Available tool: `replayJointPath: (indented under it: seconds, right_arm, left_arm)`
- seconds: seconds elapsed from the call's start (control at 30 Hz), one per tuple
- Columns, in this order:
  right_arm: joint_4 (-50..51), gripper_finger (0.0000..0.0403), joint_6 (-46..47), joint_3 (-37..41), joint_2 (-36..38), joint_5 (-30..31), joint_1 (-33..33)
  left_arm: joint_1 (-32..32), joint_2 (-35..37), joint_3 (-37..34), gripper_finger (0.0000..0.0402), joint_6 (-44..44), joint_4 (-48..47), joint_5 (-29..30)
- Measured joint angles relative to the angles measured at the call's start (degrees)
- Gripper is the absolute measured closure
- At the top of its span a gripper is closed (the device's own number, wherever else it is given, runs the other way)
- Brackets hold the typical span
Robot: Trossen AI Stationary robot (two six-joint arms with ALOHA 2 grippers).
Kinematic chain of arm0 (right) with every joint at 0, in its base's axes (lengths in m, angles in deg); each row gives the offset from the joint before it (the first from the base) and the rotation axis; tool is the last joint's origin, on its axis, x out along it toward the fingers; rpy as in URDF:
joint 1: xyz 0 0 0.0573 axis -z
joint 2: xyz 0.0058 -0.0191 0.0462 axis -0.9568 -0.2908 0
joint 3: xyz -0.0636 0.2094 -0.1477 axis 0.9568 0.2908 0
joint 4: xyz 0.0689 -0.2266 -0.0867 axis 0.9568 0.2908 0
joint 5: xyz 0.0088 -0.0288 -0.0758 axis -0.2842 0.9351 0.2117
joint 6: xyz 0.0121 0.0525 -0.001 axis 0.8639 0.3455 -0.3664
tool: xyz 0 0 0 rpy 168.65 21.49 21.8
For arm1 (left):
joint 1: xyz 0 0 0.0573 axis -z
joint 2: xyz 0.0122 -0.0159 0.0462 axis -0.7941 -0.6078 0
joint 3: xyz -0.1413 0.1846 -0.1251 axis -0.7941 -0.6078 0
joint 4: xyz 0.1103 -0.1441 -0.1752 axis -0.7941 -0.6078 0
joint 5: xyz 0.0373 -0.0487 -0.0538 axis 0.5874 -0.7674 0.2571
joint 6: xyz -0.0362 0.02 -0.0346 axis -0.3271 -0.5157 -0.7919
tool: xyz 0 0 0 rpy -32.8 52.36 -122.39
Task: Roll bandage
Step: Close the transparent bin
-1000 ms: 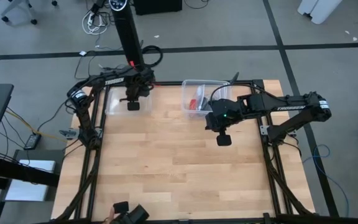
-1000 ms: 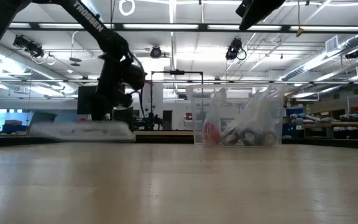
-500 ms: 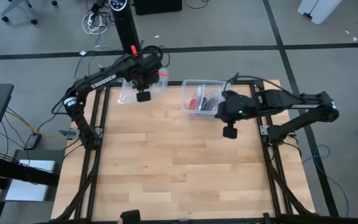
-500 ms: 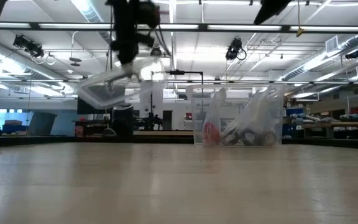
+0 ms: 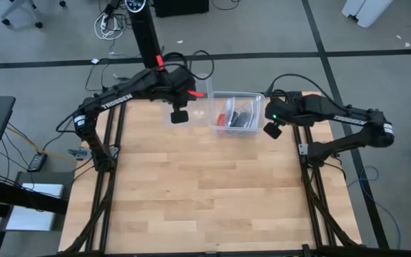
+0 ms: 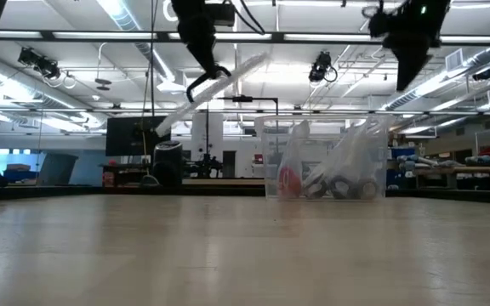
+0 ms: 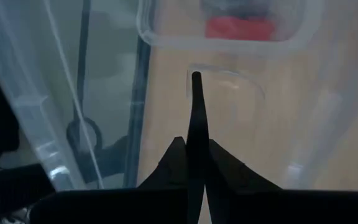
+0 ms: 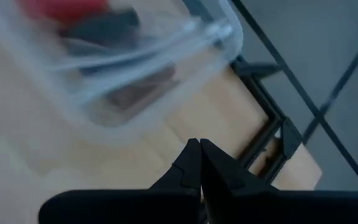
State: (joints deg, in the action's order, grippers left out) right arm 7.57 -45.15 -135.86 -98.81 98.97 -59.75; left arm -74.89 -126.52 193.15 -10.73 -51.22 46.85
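Since a second ago: clear lid (image 6: 219, 76) lifted off the table's far left edge and carried right, now tilted in the air just left of the clear bin (image 5: 235, 113); right arm swung back from mid-table to the bin's right side. Wooden table (image 5: 205, 193) bare across its near part. Left gripper (image 5: 185, 101) clamped thin on the lid's edge, seen in the low view as a slanted pale bar hanging high. Right gripper (image 5: 271, 129) clenched on nothing, hovering beside the bin's right wall. From above, bandage (image 5: 224, 119) visible as a red patch inside the bin's left part; low view adds a crinkly clear bag (image 6: 330, 166) around the contents. Left wrist view blurred by lid plastic; dark items in the bin hard to identify.
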Motion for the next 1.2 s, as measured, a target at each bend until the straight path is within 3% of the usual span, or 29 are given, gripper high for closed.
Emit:
replayJointPath:
  seconds: [0.13,0.27,0.4,0.57,0.87,1.2]
  right_arm:
    - [-9.1,0.0403,-5.7,7.0,0.1,-3.1,8.2]
    - [-23.4,0.0403,-13.6,12.9,0.0,-12.4,13.3]
    - [-34.5,0.0403,-16.5,16.0,0.1,-20.9,16.1]
    - [-38.4,0.0403,-17.6,16.7,0.1,-27.9,16.4]
    - [-42.3,0.0403,-19.1,16.4,1.3,-29.7,13.4]
    - [-42.3,0.0403,-15.2,13.2,11.3,-28.9,4.2]
  left_arm:
    - [1.2,0.0,0.0,0.0379,0.1,-0.3,0.2]
    - [2.5,0.1,0.0,0.0380,1.2,-0.5,2.8]
    - [2.6,0.4,0.0,0.0380,2.2,-1.8,3.0]
    - [2.6,0.4,0.1,0.0380,3.9,-1.3,3.2]
    - [2.6,0.0,0.1,0.0380,9.7,2.0,-3.8]
    - [1.2,-3.3,0.1,0.0380,16.2,8.5,-4.0]
